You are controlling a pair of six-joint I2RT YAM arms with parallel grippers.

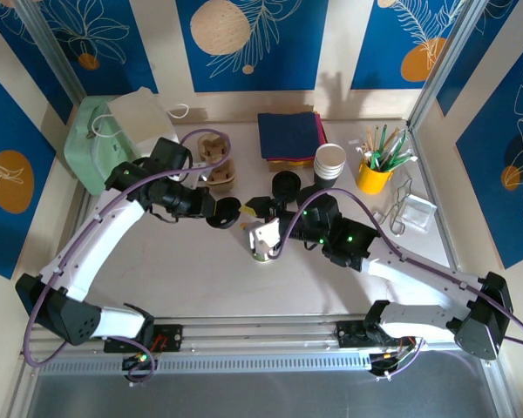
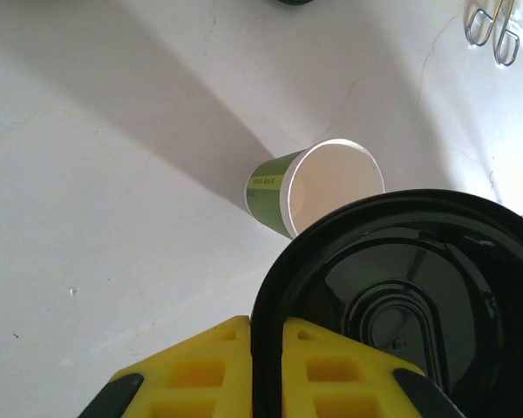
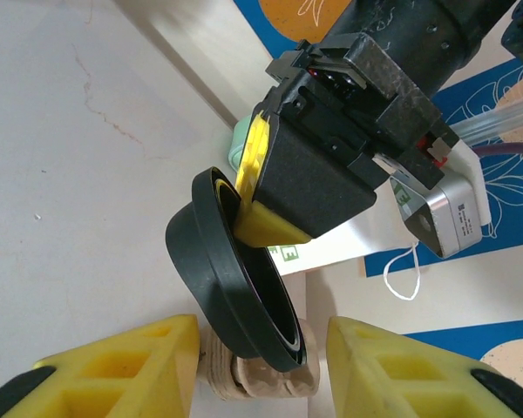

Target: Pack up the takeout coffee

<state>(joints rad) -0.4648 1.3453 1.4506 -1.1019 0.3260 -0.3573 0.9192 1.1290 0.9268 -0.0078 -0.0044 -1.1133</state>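
Observation:
The takeout coffee cup (image 2: 279, 187), olive-green outside and white inside, sits on the table with its mouth uncovered; from above the cup (image 1: 263, 243) is just in front of both grippers. My left gripper (image 2: 266, 326) is shut on the rim of a round black lid (image 2: 410, 305), held on edge above the table beside the cup. In the top view the left gripper (image 1: 220, 213) faces the right gripper (image 1: 258, 209). My right gripper (image 3: 261, 335) is open, its yellow fingers either side of the lid (image 3: 218, 270) without touching it.
A stack of white cups (image 1: 329, 163) and loose black lids (image 1: 286, 185) stand behind the grippers. Cardboard carriers (image 1: 216, 165) lie at back left, near a green bag (image 1: 96, 148) and a white paper bag (image 1: 144, 117). Dark napkins (image 1: 290, 135), a yellow stirrer holder (image 1: 375, 177) and a clear box (image 1: 416, 211) are at the right.

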